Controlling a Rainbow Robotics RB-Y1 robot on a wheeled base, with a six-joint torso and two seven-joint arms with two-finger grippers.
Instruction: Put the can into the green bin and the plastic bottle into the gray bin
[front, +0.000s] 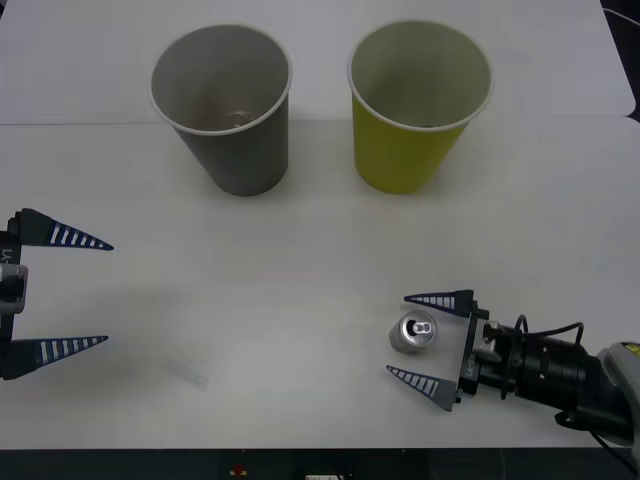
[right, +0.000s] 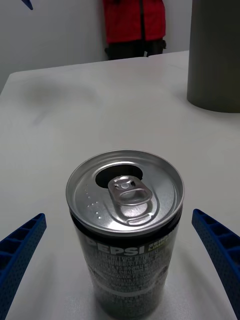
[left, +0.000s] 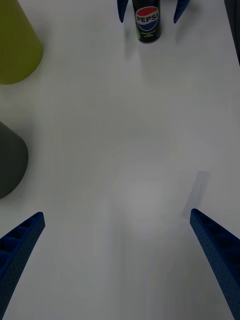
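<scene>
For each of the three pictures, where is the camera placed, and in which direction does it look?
Front view: above the arms, looking forward and down at the table; the open left gripper and open right gripper show.
Right wrist view: on the right wrist, looking at the can between its open blue fingers.
Left wrist view: on the left wrist, looking across the table, its open fingers at the bottom corners.
Shared: all three show the can, the gray bin too.

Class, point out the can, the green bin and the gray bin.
can (front: 415, 332), front view, on its silver top.
green bin (front: 400, 155), front view, on its outer wall.
gray bin (front: 250, 155), front view, on its outer wall.
</scene>
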